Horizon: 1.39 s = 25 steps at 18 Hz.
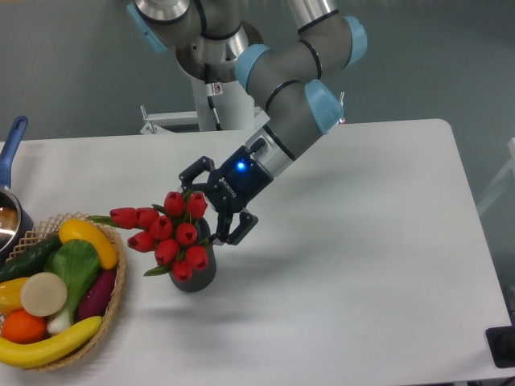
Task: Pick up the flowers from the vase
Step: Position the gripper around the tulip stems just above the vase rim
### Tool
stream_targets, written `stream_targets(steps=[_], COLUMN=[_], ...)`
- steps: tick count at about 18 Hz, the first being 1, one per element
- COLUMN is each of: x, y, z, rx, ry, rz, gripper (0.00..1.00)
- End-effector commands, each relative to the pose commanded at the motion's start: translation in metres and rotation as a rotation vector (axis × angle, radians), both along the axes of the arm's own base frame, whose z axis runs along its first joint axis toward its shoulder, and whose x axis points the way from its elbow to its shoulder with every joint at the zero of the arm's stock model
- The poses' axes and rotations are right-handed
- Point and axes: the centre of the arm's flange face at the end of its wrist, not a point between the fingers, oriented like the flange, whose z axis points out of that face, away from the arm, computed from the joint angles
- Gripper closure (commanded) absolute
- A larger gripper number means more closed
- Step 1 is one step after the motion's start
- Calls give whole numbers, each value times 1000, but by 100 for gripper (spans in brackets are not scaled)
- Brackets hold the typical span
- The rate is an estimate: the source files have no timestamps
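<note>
Right now the gripper (216, 211) is down at the bunch, its dark fingers (239, 227) spread either side of where the stems should run, and it stands released, with nothing clamped. The flowers (170, 229) sit just ahead of and below the fingertips, still planted in the vase (197, 273), which stands directly under the gripper on the table (370, 241).

What worries me is the vase coming along: if the stems fit snugly, a lift could drag it up or tip it. A shallow pinch on leaves rather than stems might also let the bunch slip, or crush a bud.

The tulips are bright red, closed buds packed tightly, leaning away from the gripper toward the wicker basket (119, 277) of fruit and vegetables, well off to that side, with green leaves poking out.
</note>
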Motion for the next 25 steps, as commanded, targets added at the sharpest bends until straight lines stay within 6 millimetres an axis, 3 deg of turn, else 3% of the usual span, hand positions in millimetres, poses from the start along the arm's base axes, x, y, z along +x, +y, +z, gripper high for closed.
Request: stream_targets(steps=[3, 4, 7, 11, 15, 25], x=[4, 4, 2, 2, 2, -1], y=[3, 4, 4, 4, 4, 3], z=[0, 0, 1, 3, 1, 10], rx=[6, 6, 8, 9, 7, 1], ry=[9, 9, 11, 14, 10, -3], rz=[-9, -11, -9, -9, -9, 14], gripper=[0, 3, 28, 35, 48, 57])
